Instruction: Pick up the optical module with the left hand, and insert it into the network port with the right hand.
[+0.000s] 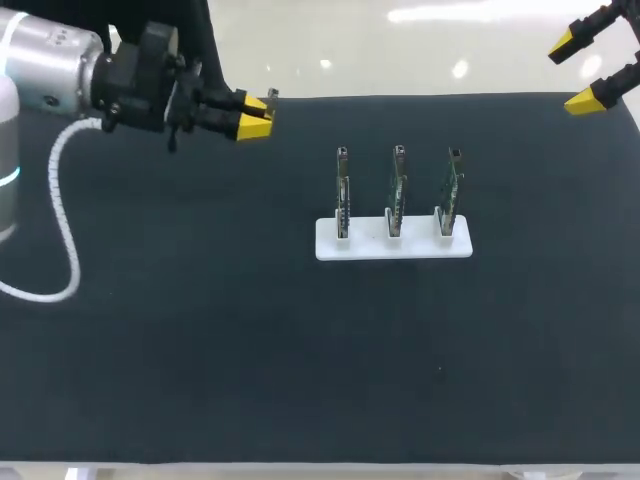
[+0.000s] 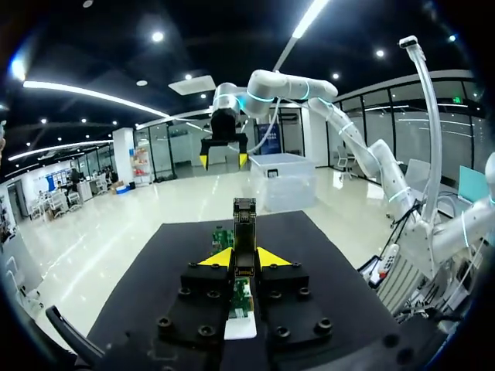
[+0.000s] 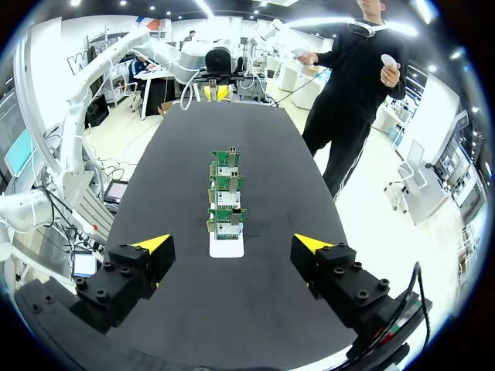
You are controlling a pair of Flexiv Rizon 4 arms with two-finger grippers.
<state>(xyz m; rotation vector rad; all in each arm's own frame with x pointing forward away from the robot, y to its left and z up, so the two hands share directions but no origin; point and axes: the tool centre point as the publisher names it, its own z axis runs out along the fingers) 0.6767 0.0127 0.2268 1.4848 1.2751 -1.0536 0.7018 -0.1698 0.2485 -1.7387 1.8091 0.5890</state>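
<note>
currently the left gripper [image 1: 255, 115], held level above the far left of the black table [image 1: 200, 330], is clamped on the slim dark optical module [image 2: 244, 232], which juts past its yellow tips. the right gripper [image 1: 577, 72] hangs at the far right corner, fingers spread wide, holding nothing.

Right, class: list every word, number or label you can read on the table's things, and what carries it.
None can be read.
Any print on the three circuit boards is too small; the white holder, optical module and black table show no text.
</note>
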